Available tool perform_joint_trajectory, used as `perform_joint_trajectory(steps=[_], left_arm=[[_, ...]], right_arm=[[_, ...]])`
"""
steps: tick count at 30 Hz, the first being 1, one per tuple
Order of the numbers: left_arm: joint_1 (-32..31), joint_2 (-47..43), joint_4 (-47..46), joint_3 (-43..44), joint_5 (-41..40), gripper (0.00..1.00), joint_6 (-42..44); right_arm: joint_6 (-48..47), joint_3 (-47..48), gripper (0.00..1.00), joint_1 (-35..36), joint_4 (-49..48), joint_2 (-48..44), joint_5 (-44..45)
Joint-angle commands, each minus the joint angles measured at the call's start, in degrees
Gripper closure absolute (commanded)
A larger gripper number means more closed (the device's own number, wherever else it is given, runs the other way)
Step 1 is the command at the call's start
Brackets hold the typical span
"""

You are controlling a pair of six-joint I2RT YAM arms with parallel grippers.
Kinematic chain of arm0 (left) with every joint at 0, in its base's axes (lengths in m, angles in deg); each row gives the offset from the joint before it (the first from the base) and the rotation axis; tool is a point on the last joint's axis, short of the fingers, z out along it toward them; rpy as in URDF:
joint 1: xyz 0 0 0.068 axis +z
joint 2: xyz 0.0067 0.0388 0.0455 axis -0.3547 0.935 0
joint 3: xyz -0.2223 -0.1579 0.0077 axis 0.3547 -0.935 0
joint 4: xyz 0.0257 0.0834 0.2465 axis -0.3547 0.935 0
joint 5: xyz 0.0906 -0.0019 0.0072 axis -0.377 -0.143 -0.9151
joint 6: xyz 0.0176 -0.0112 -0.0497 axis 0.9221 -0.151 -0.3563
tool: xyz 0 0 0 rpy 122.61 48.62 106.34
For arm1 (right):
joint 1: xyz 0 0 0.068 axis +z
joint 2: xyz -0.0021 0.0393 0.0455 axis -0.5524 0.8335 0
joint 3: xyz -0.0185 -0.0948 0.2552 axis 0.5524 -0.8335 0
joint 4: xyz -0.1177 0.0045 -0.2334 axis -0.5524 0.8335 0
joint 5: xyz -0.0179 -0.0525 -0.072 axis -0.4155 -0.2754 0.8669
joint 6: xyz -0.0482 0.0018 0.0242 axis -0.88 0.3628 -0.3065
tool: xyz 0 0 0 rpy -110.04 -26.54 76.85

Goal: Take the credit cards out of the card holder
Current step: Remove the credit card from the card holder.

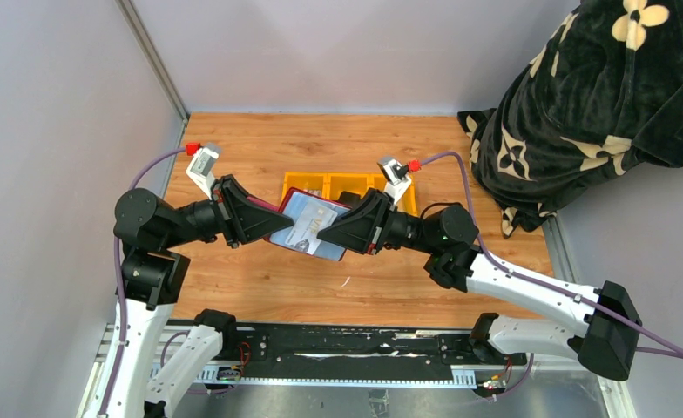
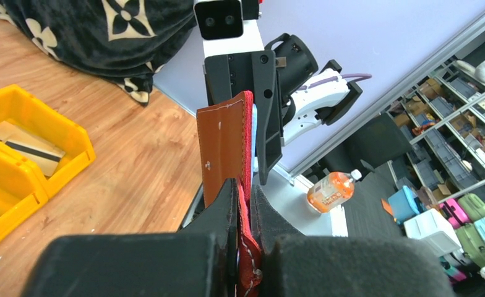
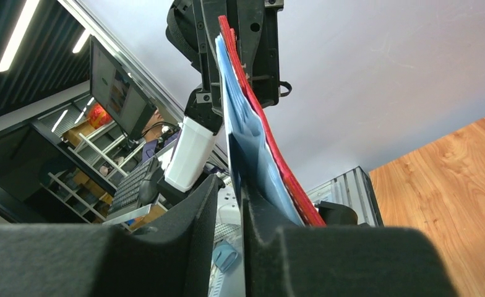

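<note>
The dark red card holder (image 1: 314, 228) hangs open above the table between the two grippers, its pale blue-grey inner sleeves (image 3: 247, 133) facing up. My left gripper (image 1: 273, 229) is shut on the holder's red stitched edge (image 2: 247, 154). The right gripper (image 1: 327, 238) is closing on the holder's other end. Part of the holder is in the gap between the fingers. A tan credit card (image 2: 25, 146) with a dark stripe lies in the yellow tray (image 2: 74, 133). A white card sits in the sleeves.
The yellow three-compartment tray (image 1: 305, 183) stands just behind the holder, with a dark object (image 1: 348, 198) in one compartment. A black flowered blanket (image 1: 582, 104) is heaped at the back right. Grey walls close the left and back sides.
</note>
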Motion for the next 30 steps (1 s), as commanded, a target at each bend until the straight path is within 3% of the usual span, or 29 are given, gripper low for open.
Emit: perform_joint_trajectory(steps=[1, 4, 13, 22, 30], left_arm=[[0.5, -0.66, -1.37, 0.54, 0.62, 1.0, -0.86], [0.58, -0.72, -1.05, 0.73, 0.59, 1.0, -0.71], [1.36, -0.24, -0.54, 3.8, -0.72, 1.0, 0.76], [1.46, 0.35, 2.48, 7.63, -2.2, 1.0, 5.9], [1.46, 1.81, 13.04, 13.36, -2.6, 1.0, 18.04]], right_arm=[[2.37, -2.2, 0.8, 0.0, -8.71, -1.14, 2.18], [2.92, -1.59, 0.9, -0.04, -9.68, -0.45, 1.44], [1.65, -2.48, 1.0, 0.0, -6.65, -1.95, 1.24], [-0.94, -2.12, 1.0, -0.25, 1.51, -5.0, 2.51], [-7.68, -0.27, 1.0, -7.92, 22.06, -12.38, 0.92]])
